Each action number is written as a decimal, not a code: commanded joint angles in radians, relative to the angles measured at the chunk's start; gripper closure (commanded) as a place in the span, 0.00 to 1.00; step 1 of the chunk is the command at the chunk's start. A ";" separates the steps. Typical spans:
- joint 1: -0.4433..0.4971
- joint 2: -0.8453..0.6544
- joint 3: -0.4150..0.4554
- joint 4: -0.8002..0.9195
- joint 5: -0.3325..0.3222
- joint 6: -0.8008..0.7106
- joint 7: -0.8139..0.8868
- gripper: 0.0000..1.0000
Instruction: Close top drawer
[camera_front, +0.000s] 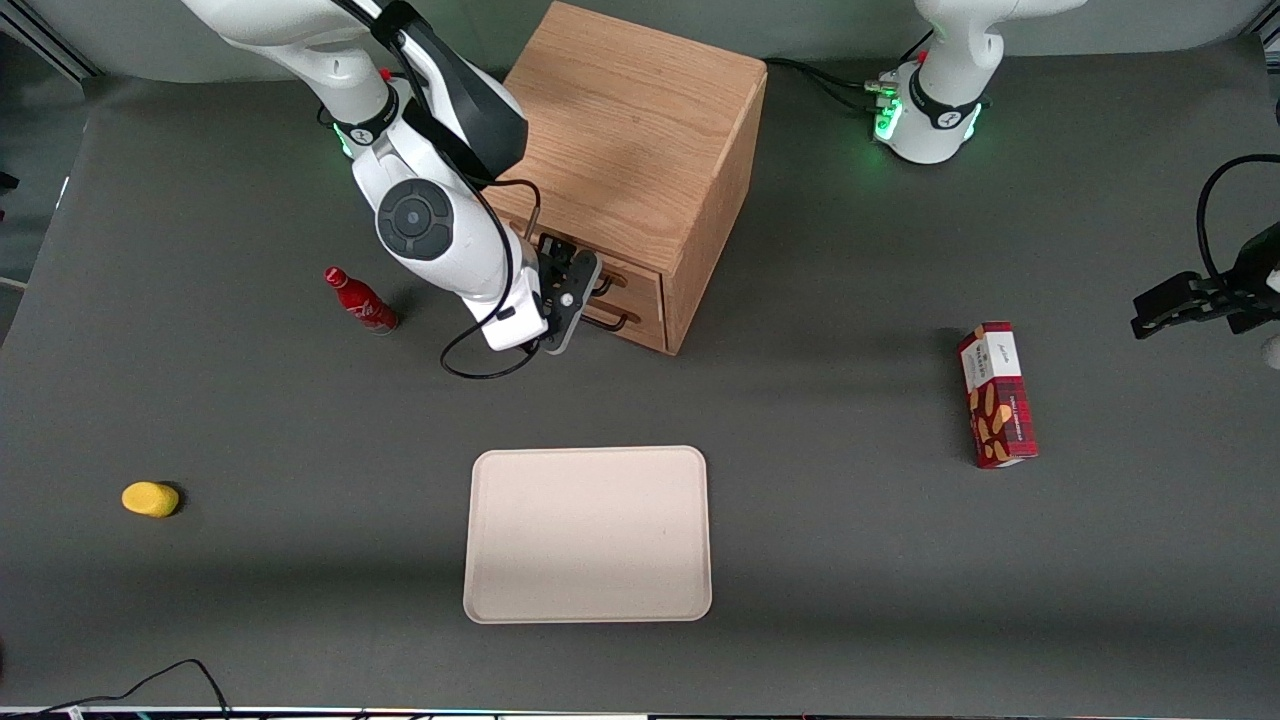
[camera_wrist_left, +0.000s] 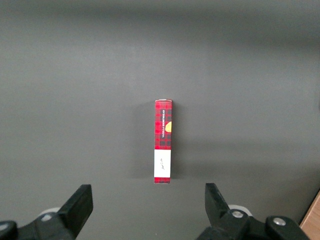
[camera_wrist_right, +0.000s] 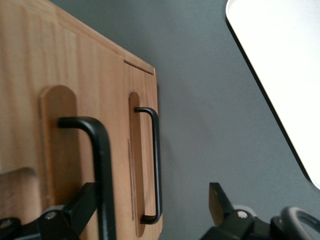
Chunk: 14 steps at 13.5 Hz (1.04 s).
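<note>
The light oak cabinet (camera_front: 630, 130) stands at the back of the table. Its top drawer (camera_front: 632, 272) looks about flush with the lower drawer (camera_front: 640, 322) beneath it. My right gripper (camera_front: 565, 300) is open and empty, right in front of the drawer fronts. In the right wrist view the top drawer's black wire handle (camera_wrist_right: 100, 165) runs close beside one finger (camera_wrist_right: 77, 207) of the gripper (camera_wrist_right: 150, 212). The lower drawer's handle (camera_wrist_right: 156, 165) lies between the fingers, nearer the table. The arm hides part of the top drawer's front in the front view.
A red bottle (camera_front: 360, 300) stands beside the arm, toward the working arm's end. A yellow object (camera_front: 150, 498) lies nearer the front camera. A beige tray (camera_front: 588, 533) lies in front of the cabinet. A red plaid box (camera_front: 997, 407) lies toward the parked arm's end.
</note>
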 joint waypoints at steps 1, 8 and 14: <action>-0.003 -0.040 0.000 -0.011 0.052 -0.030 0.012 0.00; -0.050 -0.039 -0.016 0.080 0.100 -0.131 0.007 0.00; -0.113 -0.149 -0.118 0.095 0.158 -0.206 0.091 0.00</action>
